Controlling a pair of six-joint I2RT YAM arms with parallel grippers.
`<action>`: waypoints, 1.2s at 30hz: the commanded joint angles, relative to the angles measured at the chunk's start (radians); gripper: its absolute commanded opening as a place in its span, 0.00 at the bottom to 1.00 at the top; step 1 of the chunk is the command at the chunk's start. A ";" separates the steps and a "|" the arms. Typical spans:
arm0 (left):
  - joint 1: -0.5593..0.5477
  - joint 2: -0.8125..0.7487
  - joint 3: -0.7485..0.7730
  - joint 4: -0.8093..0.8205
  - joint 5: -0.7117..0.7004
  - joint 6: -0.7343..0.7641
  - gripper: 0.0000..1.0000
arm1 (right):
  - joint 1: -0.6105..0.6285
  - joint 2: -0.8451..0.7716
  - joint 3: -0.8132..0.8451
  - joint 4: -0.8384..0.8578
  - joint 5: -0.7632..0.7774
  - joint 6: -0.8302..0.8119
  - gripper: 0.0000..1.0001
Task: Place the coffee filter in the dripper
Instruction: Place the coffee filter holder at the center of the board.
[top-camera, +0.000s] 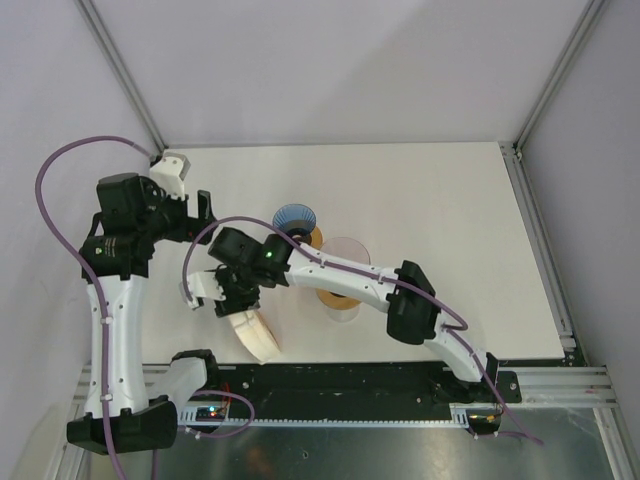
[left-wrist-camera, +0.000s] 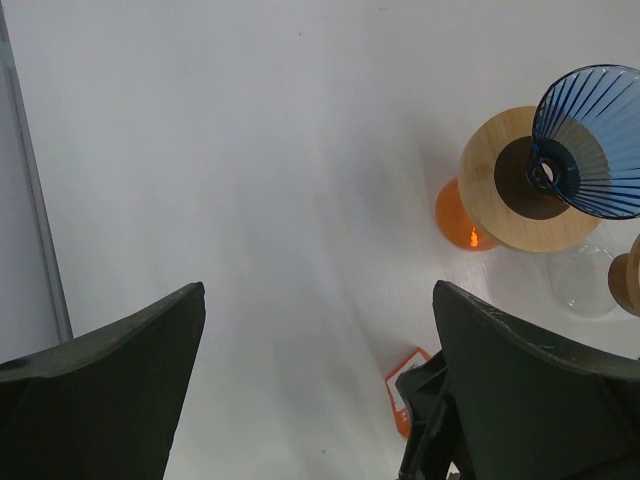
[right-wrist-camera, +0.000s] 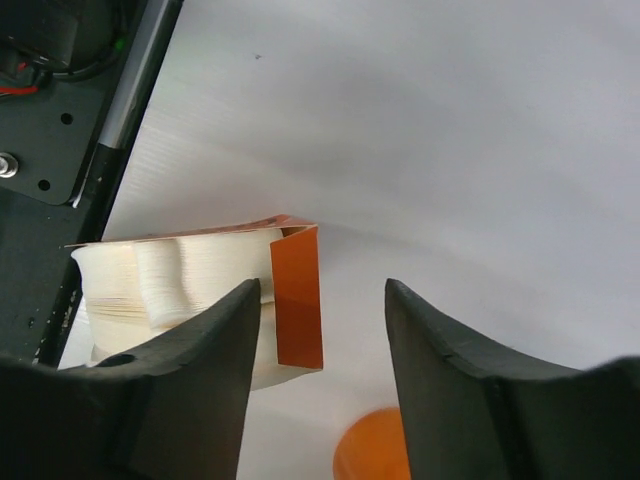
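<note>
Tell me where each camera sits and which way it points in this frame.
Top external: above and behind the arm bases, looking down on the table; both arms show.
Left wrist: on the left arm, looking down at bare table and the blue dripper; the left hand frames the view.
Right wrist: looking down at the filter stack near the table's front edge; the right hand shows.
Shared: top and left wrist both see the dripper.

From above, the right arm (top-camera: 350, 277) covers part of the clear dripper and the blue dripper's (top-camera: 292, 216) wooden collar; in the right wrist view the filter stack (right-wrist-camera: 165, 275) sits partly behind a finger (right-wrist-camera: 200, 370) of the right end effector (right-wrist-camera: 322, 287); an orange blob (right-wrist-camera: 372, 450) is cut by the bottom edge; the left wrist view crops the dripper.
</note>
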 joint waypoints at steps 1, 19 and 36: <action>0.010 0.001 -0.006 0.032 0.004 0.029 1.00 | 0.015 -0.102 -0.019 0.048 0.065 -0.003 0.60; 0.012 0.014 -0.081 0.031 0.067 0.108 1.00 | 0.106 -0.284 -0.066 0.010 0.160 0.059 0.65; -0.034 -0.043 -0.321 -0.244 0.400 0.635 0.57 | 0.169 -0.708 -0.813 0.609 0.341 0.908 0.52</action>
